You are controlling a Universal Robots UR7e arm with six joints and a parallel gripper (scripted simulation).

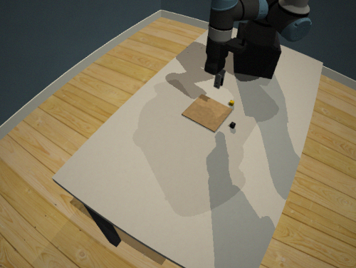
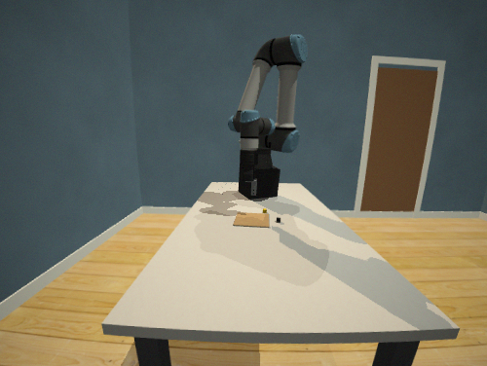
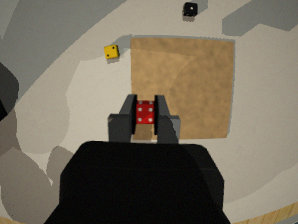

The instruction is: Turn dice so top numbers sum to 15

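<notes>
My gripper (image 1: 219, 81) (image 2: 253, 188) (image 3: 145, 107) is shut on a red die (image 3: 145, 115) with several white pips facing the wrist camera. It hangs above the table, and in the wrist view the die overlaps the mat's lower left part. The tan square mat (image 1: 210, 115) (image 2: 250, 221) (image 3: 205, 95) lies flat. A yellow die (image 1: 231, 102) (image 2: 265, 210) (image 3: 111, 51) lies on the table just off the mat, showing two dark pips on top. A black die (image 1: 232, 125) (image 2: 279, 220) (image 3: 190, 9) lies on the table off the mat, with one white pip on top. The red die's underside is hidden.
The pale table (image 1: 142, 171) (image 2: 219, 297) carries the mat and the loose dice. The dark robot base (image 1: 256, 57) (image 2: 267, 182) stands at its far end. Arm shadows cross the table and the mat.
</notes>
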